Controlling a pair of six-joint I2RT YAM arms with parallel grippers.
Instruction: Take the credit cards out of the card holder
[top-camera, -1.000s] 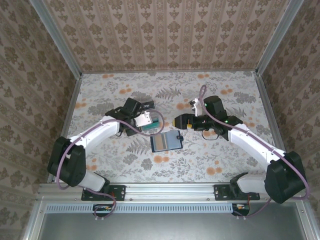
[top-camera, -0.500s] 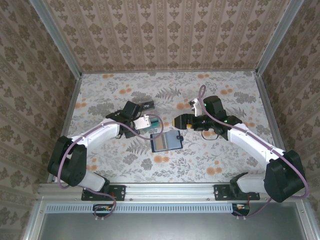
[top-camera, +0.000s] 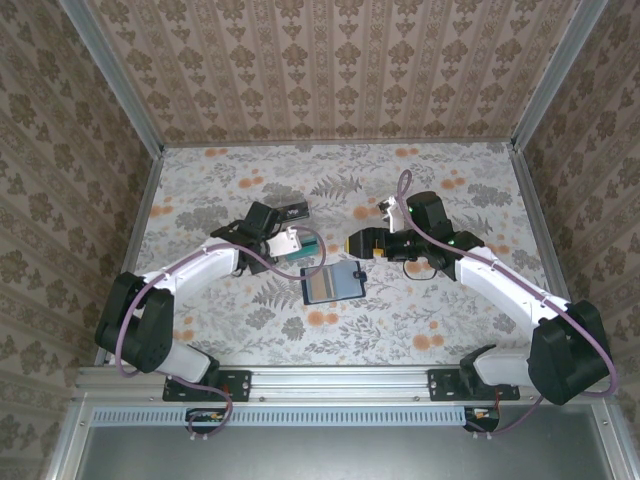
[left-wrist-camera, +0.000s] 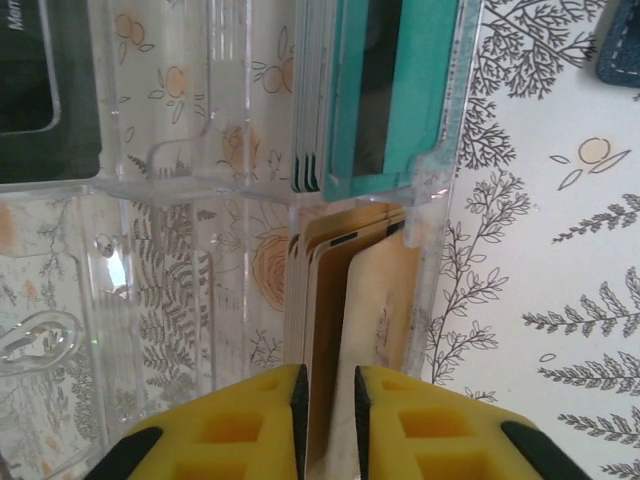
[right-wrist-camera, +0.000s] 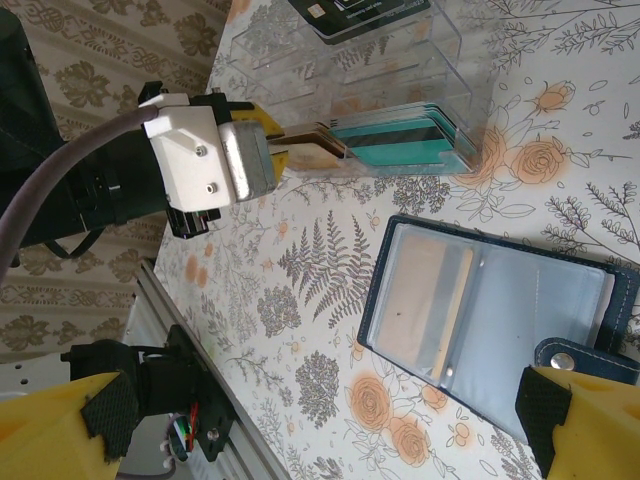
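Observation:
The dark navy card holder (top-camera: 330, 283) lies open on the table, its grey-blue inside up (right-wrist-camera: 500, 320). One tan credit card (right-wrist-camera: 430, 290) sits in its left clear pocket. My right gripper (right-wrist-camera: 330, 400) hangs wide open high over the table near the holder's tab end (top-camera: 362, 243), holding nothing. My left gripper (left-wrist-camera: 328, 385) is at the clear tray's near end (top-camera: 297, 243). Its jaws stand a narrow gap apart around the end of a tan credit card (left-wrist-camera: 385, 300), which stands on edge in the tray's right slot among other cards.
The clear plastic tray (left-wrist-camera: 150, 250) holds a stack of teal cards (left-wrist-camera: 390, 90) in the far part of the same slot and a black card (top-camera: 293, 212) at its far left. Metal rails and papered walls bound the floral table (top-camera: 440, 310).
The left gripper's jaws have parted slightly from the tan card standing in the tray. The right arm and the card holder have stayed put.

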